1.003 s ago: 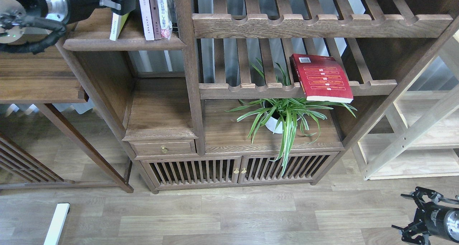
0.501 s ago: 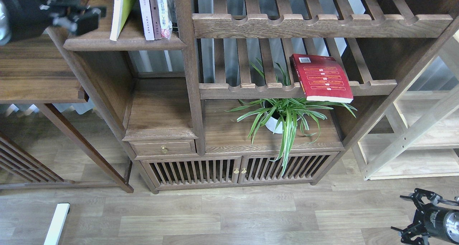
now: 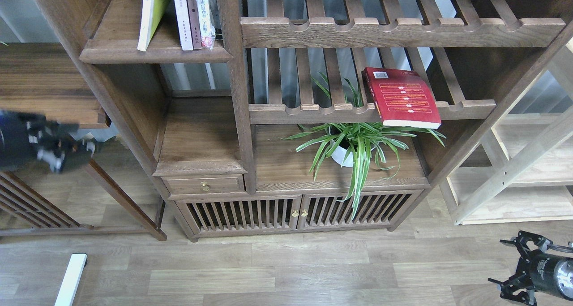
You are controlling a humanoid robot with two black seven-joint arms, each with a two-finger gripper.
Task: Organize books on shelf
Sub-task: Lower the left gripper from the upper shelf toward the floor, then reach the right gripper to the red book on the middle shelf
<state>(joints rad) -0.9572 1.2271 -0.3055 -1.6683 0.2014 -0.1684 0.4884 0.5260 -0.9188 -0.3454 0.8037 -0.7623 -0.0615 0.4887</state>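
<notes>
Standing upright on the dark shelf (image 3: 156, 53) at far left, we see the yellow-green book (image 3: 150, 15) leaning, a gap apart from the pale lavender-white book (image 3: 181, 17) and two thin books (image 3: 200, 15) beside it. The red book (image 3: 400, 97) lies flat on the slatted rack (image 3: 313, 111) to the right, above the potted plant (image 3: 353, 147); its yellow bands carry writing too small to read. Our left gripper (image 3: 62, 151) is blurred, our right gripper (image 3: 515, 265) seen end-on; we cannot tell how the left's fingers stand, but the right's are wide open.
</notes>
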